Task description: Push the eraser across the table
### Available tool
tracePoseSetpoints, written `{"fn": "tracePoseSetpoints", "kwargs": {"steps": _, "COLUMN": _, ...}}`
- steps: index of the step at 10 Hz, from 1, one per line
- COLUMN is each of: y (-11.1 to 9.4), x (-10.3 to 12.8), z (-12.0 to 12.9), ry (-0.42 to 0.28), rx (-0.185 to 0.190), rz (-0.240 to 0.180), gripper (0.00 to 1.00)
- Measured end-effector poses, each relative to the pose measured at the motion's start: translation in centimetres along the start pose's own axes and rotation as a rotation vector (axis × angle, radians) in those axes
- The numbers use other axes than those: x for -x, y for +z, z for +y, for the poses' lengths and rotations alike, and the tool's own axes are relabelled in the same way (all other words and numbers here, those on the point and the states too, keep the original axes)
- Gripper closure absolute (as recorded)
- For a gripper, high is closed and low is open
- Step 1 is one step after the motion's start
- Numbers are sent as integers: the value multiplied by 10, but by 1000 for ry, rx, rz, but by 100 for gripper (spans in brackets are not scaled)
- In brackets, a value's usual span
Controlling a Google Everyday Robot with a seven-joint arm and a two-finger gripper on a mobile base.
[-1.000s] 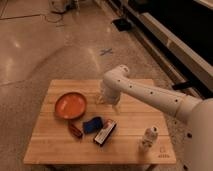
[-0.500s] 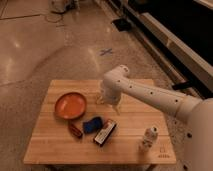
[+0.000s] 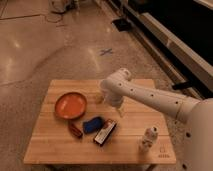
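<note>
The eraser (image 3: 105, 131), a flat oblong block with a black body, white face and red stripe, lies slantwise near the middle of the wooden table (image 3: 55, 145). My gripper (image 3: 121, 112) hangs from the white arm that reaches in from the right. It is just up and to the right of the eraser's far end, a short gap away and not touching it.
An orange plate (image 3: 70, 105) sits at the left. A blue rounded object (image 3: 92, 124) lies beside the eraser and a small red-brown block (image 3: 75, 130) is left of that. A small white bottle (image 3: 148, 138) stands at the right front. A dark mark (image 3: 163, 154) sits in the table's front right corner.
The gripper has come down a little closer to the table near the eraser's far end. The eraser and other objects have not moved.
</note>
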Motion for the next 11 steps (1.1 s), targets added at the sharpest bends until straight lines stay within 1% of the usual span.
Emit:
{"fn": "tracePoseSetpoints", "kwargs": {"steps": 1, "y": 5, "x": 0, "z": 3, "ry": 7, "rx": 4, "rz": -2, "gripper": 46}}
{"fn": "tracePoseSetpoints", "kwargs": {"steps": 2, "y": 10, "x": 0, "z": 6, "ry": 16, "rx": 10, "rz": -2, "gripper": 58}}
{"fn": "tracePoseSetpoints", "kwargs": {"steps": 4, "y": 17, "x": 0, "z": 11, "ry": 29, "rx": 16, "rz": -3, "gripper": 76}}
{"fn": "tracePoseSetpoints", "kwargs": {"steps": 5, "y": 20, "x": 1, "z": 16, "ry": 36, "rx": 24, "rz": -3, "gripper": 88}}
{"fn": "tracePoseSetpoints", "kwargs": {"steps": 6, "y": 23, "x": 3, "z": 20, "ry": 40, "rx": 31, "rz": -3, "gripper": 96}}
{"fn": "tracePoseSetpoints", "kwargs": {"steps": 7, "y": 25, "x": 5, "z": 22, "ry": 41, "rx": 37, "rz": -3, "gripper": 100}}
{"fn": "tracePoseSetpoints", "kwargs": {"steps": 11, "y": 37, "x": 26, "z": 31, "ry": 64, "rx": 64, "rz": -24, "gripper": 100}}
